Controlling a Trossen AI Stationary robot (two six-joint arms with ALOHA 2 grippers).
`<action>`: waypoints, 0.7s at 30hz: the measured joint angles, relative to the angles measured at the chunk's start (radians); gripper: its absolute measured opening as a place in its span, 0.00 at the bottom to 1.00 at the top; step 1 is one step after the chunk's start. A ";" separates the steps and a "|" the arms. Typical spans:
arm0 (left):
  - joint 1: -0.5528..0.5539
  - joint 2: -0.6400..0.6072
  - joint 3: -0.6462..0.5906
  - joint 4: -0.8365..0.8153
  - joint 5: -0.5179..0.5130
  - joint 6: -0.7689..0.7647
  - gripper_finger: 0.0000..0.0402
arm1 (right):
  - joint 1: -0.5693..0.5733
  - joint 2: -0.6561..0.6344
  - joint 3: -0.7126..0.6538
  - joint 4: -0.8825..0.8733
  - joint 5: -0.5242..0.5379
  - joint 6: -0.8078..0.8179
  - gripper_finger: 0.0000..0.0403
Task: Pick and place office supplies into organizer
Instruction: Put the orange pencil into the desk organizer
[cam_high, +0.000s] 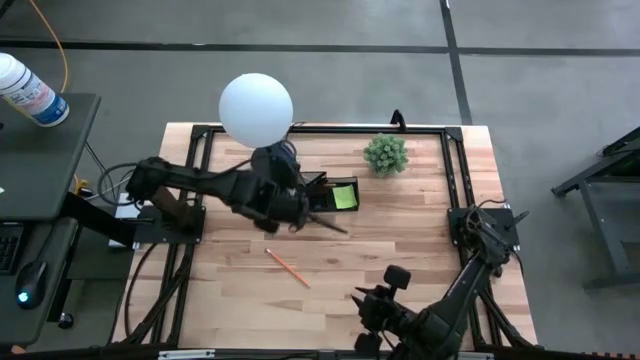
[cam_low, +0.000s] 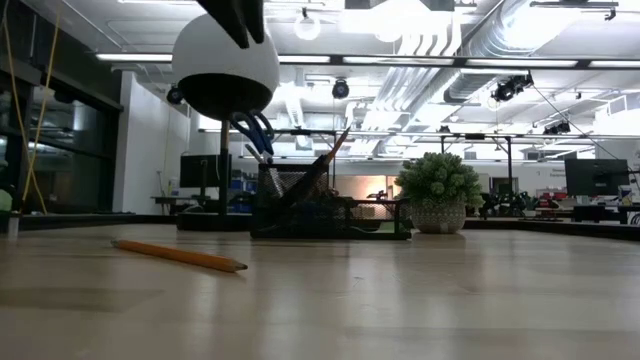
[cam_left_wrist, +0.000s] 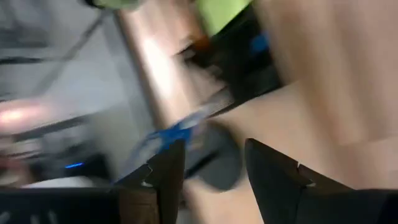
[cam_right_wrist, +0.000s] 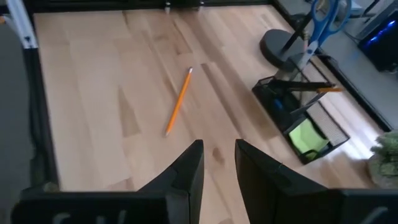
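I see the left pincer (cam_high: 293, 215) over the small black mesh desk organizer (cam_high: 335, 195) at centre of the high view, fingers spread apart with nothing between them; left wrist view is motion-blurred but shows the gap between both dark fingers (cam_left_wrist: 168, 171). The blue-handled scissors (cam_low: 255, 132) stand upright in the organizer's tall compartment, handles up, seen left of centre in the low view. A thin orange pencil (cam_low: 325, 155) leans out of the same compartment, tilted toward upper right. The lime-green square sticky-note pad (cam_high: 344, 196) lies in the organizer's low tray. A second orange pencil (cam_high: 288, 268) lies flat on the light wooden table (cam_high: 420, 250), below centre in the high view, well apart from the organizer. A slim dark pen (cam_high: 328, 224) leans out of the organizer too. The white globe lamp (cam_high: 256, 108) stands at upper left of the organizer, the small green potted plant (cam_high: 385, 154) at upper right of it. The right pincer (cam_high: 375, 300) waits at the bottom edge of the high view, fingers a narrow gap apart, holding nothing, pointed toward the loose pencil.
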 joint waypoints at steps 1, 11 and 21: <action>-0.015 0.000 0.003 -0.007 0.040 -0.055 0.38 | -0.008 0.000 0.000 0.000 0.002 -0.012 0.20; -0.093 0.001 -0.041 -0.097 0.157 -0.498 0.38 | -0.073 0.000 0.000 0.000 -0.004 -0.064 0.20; -0.091 0.000 -0.284 -0.002 0.238 -0.558 0.38 | -0.090 0.000 0.000 0.000 -0.005 -0.048 0.20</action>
